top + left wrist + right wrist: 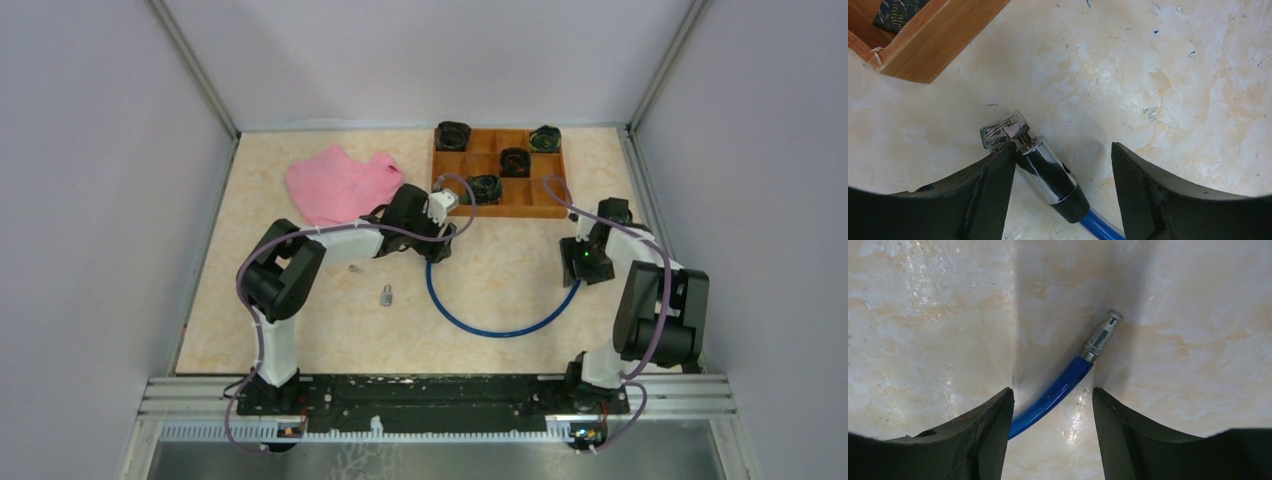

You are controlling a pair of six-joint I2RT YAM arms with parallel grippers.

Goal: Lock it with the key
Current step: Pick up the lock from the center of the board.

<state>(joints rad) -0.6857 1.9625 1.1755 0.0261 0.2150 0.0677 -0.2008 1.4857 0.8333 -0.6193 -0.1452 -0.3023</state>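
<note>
Key (1009, 129) at lock barrel (1048, 172) tip, just beyond spread left gripper (1063, 152).

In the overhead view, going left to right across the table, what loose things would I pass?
Pink cloth → small padlock → blue cable loop. The wooden tray spans the same stretch as the cable, so it is left out.

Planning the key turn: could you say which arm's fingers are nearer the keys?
Left. Left fingers straddle the lock barrel beside the keys; right fingers are over the cable's pin.
</note>
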